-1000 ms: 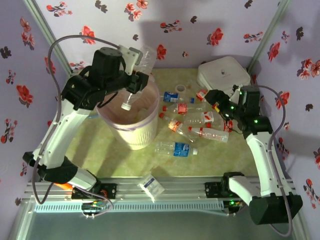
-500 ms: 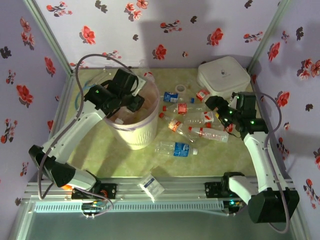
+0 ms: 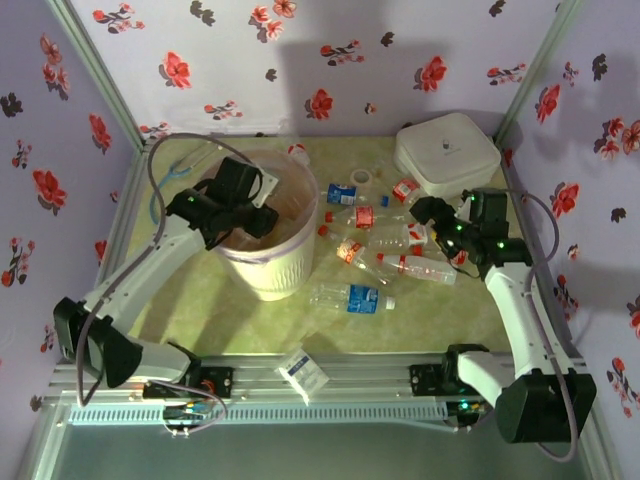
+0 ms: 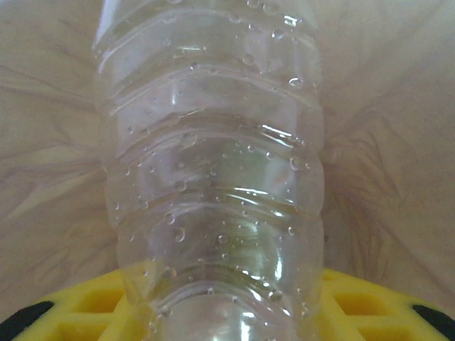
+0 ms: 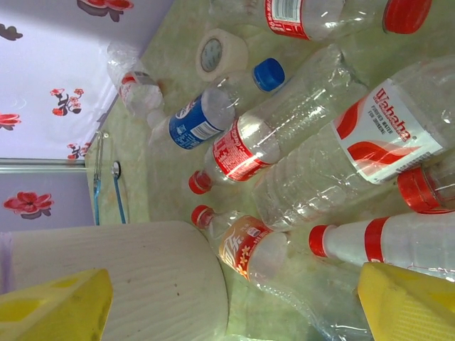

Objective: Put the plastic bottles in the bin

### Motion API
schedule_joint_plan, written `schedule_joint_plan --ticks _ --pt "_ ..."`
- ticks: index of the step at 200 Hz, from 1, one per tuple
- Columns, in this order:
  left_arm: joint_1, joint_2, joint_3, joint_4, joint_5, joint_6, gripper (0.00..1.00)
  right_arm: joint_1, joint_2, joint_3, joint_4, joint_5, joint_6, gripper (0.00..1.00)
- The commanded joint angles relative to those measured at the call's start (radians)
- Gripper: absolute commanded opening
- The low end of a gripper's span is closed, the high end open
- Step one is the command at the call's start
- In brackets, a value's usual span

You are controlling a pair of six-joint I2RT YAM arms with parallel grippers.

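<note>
**Item 1: L claw** (image 3: 248,212). You have it dipped into the mouth of the bin (image 3: 285,275), on the bin's left side. In the wrist view its yellow fingers (image 4: 78,312) sit either side of a clear ribbed bottle (image 4: 213,177) beaded w/ droplets. It looks clamped on that bottle, tho the contact pts fall below the frame edge. The crinkled bag liner (image 4: 398,142) lies all round behind it.

**Item 2: Bin.** White, ribbed, tapered. It stands upright on the table (image 3: 190,300), left of ctr.

**Item 3: R claw** (image 3: 422,208). Fingers are wide apart w/ nothing between them. It hovers over the right end of the loose bottles (image 3: 405,266), touching none.

**Item 4: Loose bottles.**
- They lie flat on the table betw. the bin and your R arm, several touching or overlapping.
- Caps and labels are mostly red.
- The front blue-label bottle (image 3: 356,298) lies nearest you, just apart from the rest.
- The rear blue-label bottle (image 5: 195,122) lies near the tape roll (image 5: 213,53).
- The orange-label bottle (image 5: 242,250) lies just beside the bin wall.

**Item 5: Misc.**
- The white box (image 3: 447,150) is at the far right corner.
- The flat packet (image 3: 304,370) is at the near edge, ctr.
</note>
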Motion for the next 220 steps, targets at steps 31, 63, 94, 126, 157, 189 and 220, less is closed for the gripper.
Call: schedule_joint_plan --ticks 31,63,94,126,157,189,220 --pt "0.009 0.122 0.006 0.006 0.024 0.079 0.19 -0.018 -0.017 -0.016 -0.021 0.067 -0.014 0.9" --pt "0.008 0.157 -0.089 0.116 0.03 0.115 0.17 -0.047 -0.034 -0.055 -0.035 0.122 -0.019 0.91" --pt "0.008 0.19 -0.147 0.198 0.049 0.125 0.17 -0.078 -0.051 -0.088 -0.053 0.141 -0.01 0.98" --pt "0.009 0.232 -0.186 0.279 0.05 0.135 0.18 -0.088 -0.086 -0.102 -0.059 0.185 -0.01 0.99" --pt "0.01 0.301 -0.175 0.297 0.052 0.12 0.44 -0.1 -0.098 -0.11 -0.065 0.202 0.003 0.99" --pt "0.01 0.326 -0.137 0.252 0.059 0.125 0.7 -0.135 -0.103 -0.088 -0.146 0.22 -0.025 0.99" --pt "0.01 0.279 -0.093 0.201 0.056 0.135 0.82 -0.167 -0.122 -0.074 -0.247 0.309 -0.053 0.99"
